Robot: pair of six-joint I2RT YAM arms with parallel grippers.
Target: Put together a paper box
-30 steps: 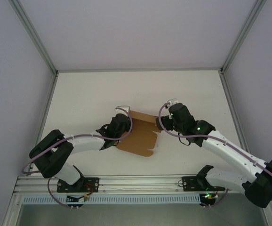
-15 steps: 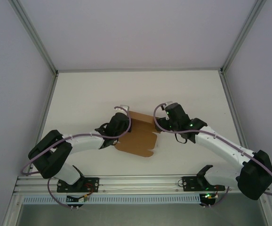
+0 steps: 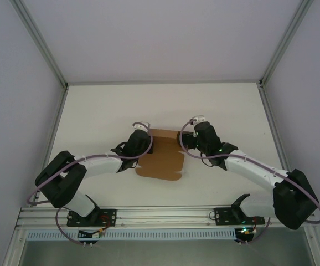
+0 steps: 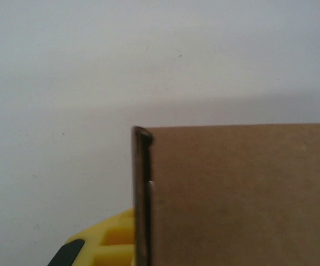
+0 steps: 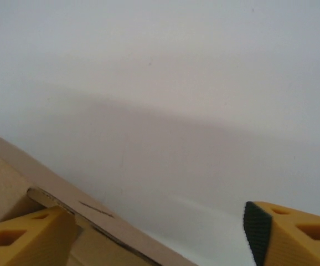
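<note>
The left end effector (image 3: 150, 145) pinched the paper box (image 3: 161, 160) at its left edge; the right end effector (image 3: 182, 143) gaped wide at its right edge.

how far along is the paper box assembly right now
Early. Done: one edge flap looks folded up double in the left wrist view. In hand: the left gripper is shut on that side of the paper box; the right gripper is open at the opposite edge, holding nothing. Left: from above most of the box lies flat, so the other walls and flaps seemingly need folding.
</note>
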